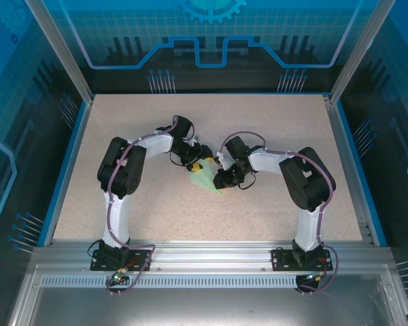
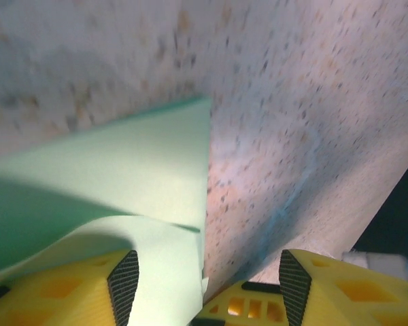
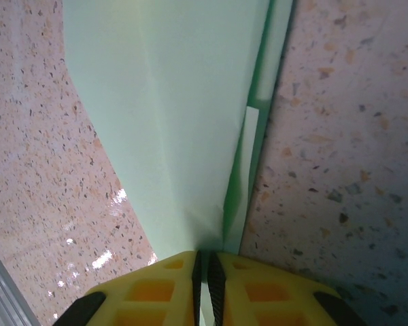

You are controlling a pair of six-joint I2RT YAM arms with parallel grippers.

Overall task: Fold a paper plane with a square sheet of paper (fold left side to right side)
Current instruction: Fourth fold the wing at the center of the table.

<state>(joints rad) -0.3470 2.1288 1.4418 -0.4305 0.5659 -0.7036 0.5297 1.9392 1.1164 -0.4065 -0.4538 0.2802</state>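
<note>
The pale mint-green square sheet of thin paper [image 1: 205, 178] is partly folded. In the right wrist view I count at least two layers, with a narrow flap along one edge. The sheet lies at about the middle of the speckled beige table [image 1: 122, 136], low on the surface, with one side lifted and curved.

The right gripper [image 3: 204, 273] is at the sheet's right side. Its two yellow plastic fingers [image 3: 156, 288] are pressed together with the edge of the sheet between them. I judge that it holds there to anchor the layers, so that the fold does not slide.

The left gripper [image 2: 207, 280] is at the sheet's left side, its jaws wide apart and pinching nothing. The lifted part of the sheet lies beneath one of its fingers. I think it reaches over this side from above, so that it can carry it over to the right side for the fold.

I count one sheet, two grippers and two black-and-white arms [image 1: 122, 170], both bent inward toward the sheet. I do not yet see a finished plane.
</note>
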